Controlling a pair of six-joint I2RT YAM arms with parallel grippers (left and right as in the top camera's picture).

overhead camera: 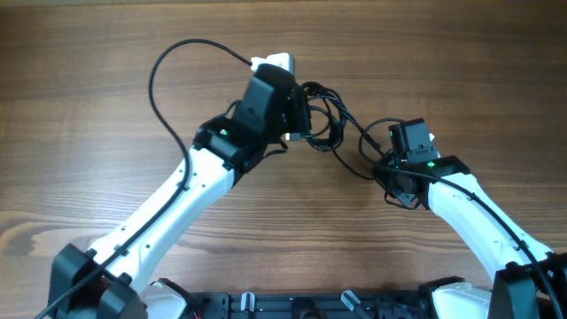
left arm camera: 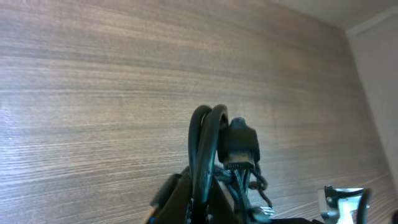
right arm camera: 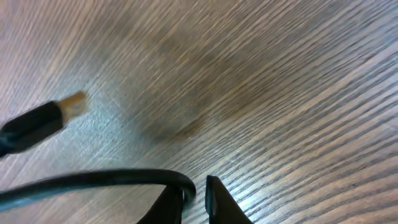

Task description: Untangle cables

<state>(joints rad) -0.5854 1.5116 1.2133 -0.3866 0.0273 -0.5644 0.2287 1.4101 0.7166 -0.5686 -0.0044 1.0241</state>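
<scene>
- Currently the step in hand looks like this: one arm anchors the knot and the other draws a single strand out. That's my read, and it's early, with nothing separated yet.
- The cables (overhead camera: 321, 115) sit bunched in a knot at the upper middle of the surface (overhead camera: 89, 53), touching the left end effector (overhead camera: 306, 106). One strand (right arm camera: 93, 180) trails down-right toward the right arm.
- Left end effector is fully closed on the cables. Its wrist view shows loops and a moulded plug sticking up out of the jaws.
- Right end effector (right arm camera: 196, 202) is low over the surface, jaws narrow with a slim gap. The strand bends right at the fingertips, but I cannot tell whether it is pinched or only hooked.
- Plug tip (right arm camera: 69, 104) is up-left of those fingers, apart from them and blurred.
- To do it well, confirm the strand sits between the pads before pulling.
- Pull slowly, away from the knot and low along the surface, while the left holds firm.
- If a loop tightens, stop and ease back rather than yank.
- Pose: left arm stretches diagonally from lower left to centre, end effector pointing right.
- Right arm comes in from lower right, bent toward centre, wrist pitched down.
</scene>
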